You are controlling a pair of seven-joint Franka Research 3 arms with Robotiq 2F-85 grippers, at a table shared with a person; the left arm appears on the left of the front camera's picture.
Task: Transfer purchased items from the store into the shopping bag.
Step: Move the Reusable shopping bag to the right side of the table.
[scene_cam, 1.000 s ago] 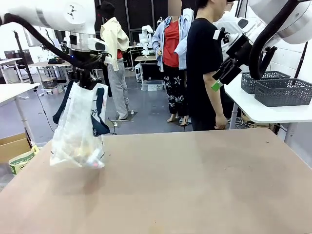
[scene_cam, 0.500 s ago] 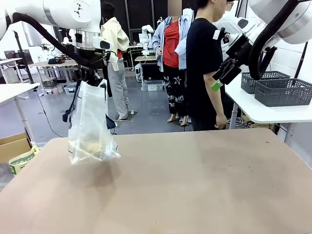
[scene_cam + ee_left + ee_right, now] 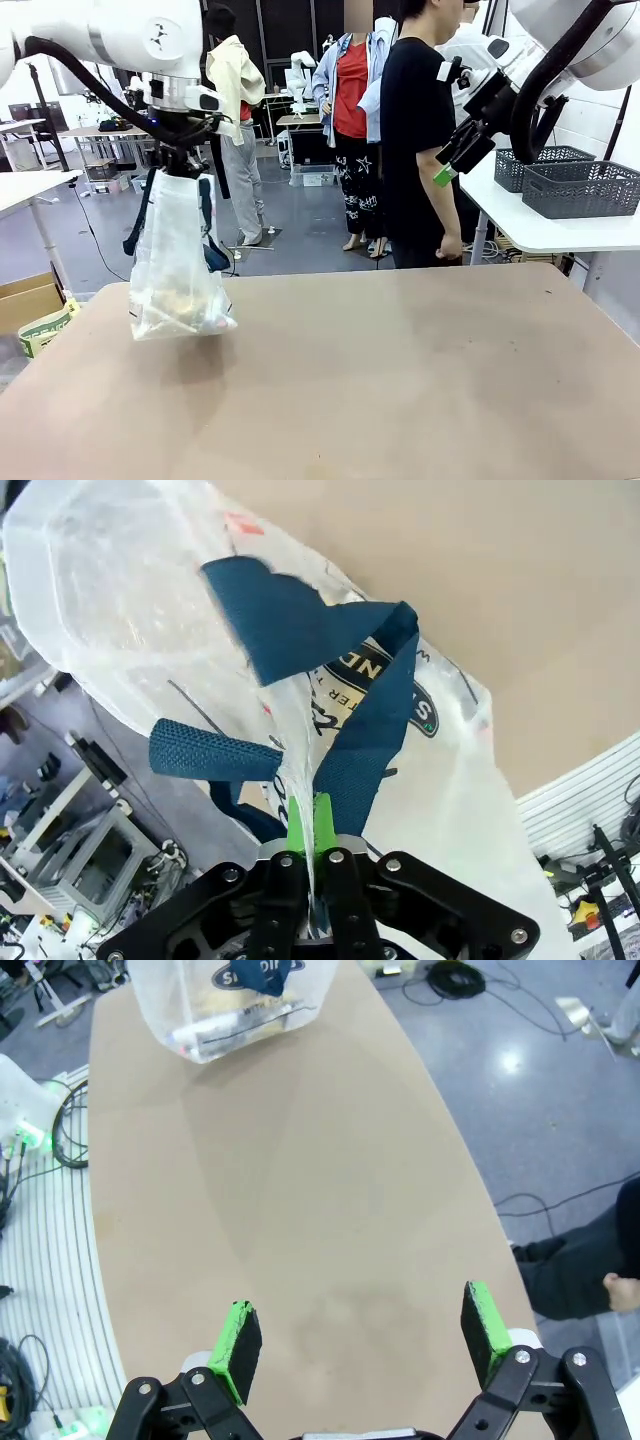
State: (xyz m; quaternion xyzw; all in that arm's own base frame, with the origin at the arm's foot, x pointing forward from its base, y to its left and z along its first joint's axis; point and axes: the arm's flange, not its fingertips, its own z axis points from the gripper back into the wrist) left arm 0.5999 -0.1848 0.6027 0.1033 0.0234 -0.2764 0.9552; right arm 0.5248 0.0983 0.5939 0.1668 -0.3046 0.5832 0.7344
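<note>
My left gripper (image 3: 307,832) points straight down and pinches the top of the shopping bag (image 3: 178,262), which hangs under it over the table (image 3: 380,370). My right gripper (image 3: 360,1345) is high up, fingers spread wide, with the bag far ahead of it.

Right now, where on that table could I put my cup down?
Nearly anywhere: the table is bare from the bag at its left end across to the right edge. Only that left corner is taken, where the left fingers hold the bag.

left hand (image 3: 305,830): raised, clamped tight | right hand (image 3: 360,1345): raised, fingers spread
</note>
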